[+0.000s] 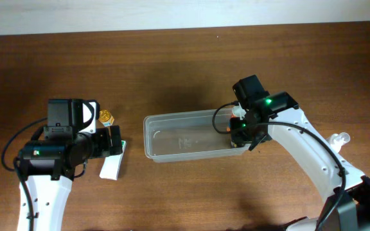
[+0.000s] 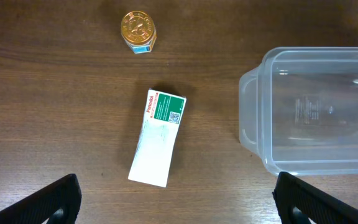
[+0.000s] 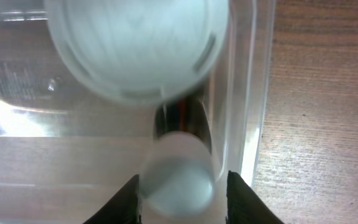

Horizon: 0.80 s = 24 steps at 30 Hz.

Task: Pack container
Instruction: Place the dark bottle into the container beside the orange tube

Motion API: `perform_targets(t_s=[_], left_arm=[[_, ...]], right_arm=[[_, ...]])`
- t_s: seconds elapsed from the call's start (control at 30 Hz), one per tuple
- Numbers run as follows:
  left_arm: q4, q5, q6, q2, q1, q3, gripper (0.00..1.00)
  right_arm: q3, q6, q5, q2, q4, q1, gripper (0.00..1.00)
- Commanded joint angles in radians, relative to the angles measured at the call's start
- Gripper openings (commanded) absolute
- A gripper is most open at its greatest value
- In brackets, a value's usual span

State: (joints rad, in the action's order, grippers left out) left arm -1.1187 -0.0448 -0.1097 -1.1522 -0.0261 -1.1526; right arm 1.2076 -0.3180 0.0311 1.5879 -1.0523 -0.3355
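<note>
The clear container [image 1: 148, 138] lies in the middle of the table and holds a white-capped bottle with an orange label besides the one at my right gripper. My right gripper [image 1: 239, 131] is over its right end, opening around a small white bottle [image 3: 178, 180] with a dark label, low inside, by the container's right wall [image 3: 253, 93]. In the right wrist view the bottle fills the gap between the fingers [image 3: 182, 199]. My left gripper [image 1: 114, 142] is wide open and empty above the table, its fingers [image 2: 178, 205] just short of a white and green box [image 2: 158, 137]. The container [image 2: 253, 118] is to the box's right.
A small gold-capped bottle [image 2: 137, 31] stands beyond the box; it also shows in the overhead view [image 1: 106, 117], with the box [image 1: 112, 165] below it. A small clear bottle [image 1: 340, 138] lies right of the right arm. The table's far edge meets a white wall.
</note>
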Motion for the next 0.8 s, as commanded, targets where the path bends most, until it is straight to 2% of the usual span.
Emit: perform_targets(t_s=[0.0, 0.13, 0.27, 0.33, 0.37, 0.4, 0.57, 0.77], left_arm=[[0.000, 0.007, 0.005, -0.001, -0.004, -0.019, 1.00], [-0.001, 0.007, 0.005, 0.000, -0.004, -0.019, 0.99], [-0.001, 0.007, 0.005, -0.001, -0.004, -0.019, 1.00], [-0.001, 0.007, 0.005, 0.000, -0.004, -0.019, 1.00], [-0.001, 0.007, 0.005, 0.000, -0.004, -0.019, 0.99], [-0.001, 0.007, 0.005, 0.000, -0.004, -0.019, 0.99], [-0.001, 0.007, 0.005, 0.000, -0.004, -0.019, 0.99], [-0.001, 0.007, 0.005, 0.000, -0.004, -0.019, 0.99]], right_arm=[[0.006, -0.008, -0.017, -0.002, 0.004, -0.007, 0.36], [0.063, -0.005, -0.033, -0.030, -0.036, -0.005, 0.38], [0.193, -0.020, -0.126, -0.096, -0.120, 0.011, 0.43], [0.277, -0.055, -0.188, -0.135, -0.173, 0.048, 0.51], [0.309, -0.063, -0.203, -0.150, -0.191, 0.073, 0.59], [0.338, -0.061, -0.206, -0.164, -0.203, 0.105, 0.64], [0.393, -0.060, -0.191, -0.201, -0.254, 0.365, 0.77], [0.339, -0.003, -0.079, -0.145, -0.294, 0.681, 0.82]])
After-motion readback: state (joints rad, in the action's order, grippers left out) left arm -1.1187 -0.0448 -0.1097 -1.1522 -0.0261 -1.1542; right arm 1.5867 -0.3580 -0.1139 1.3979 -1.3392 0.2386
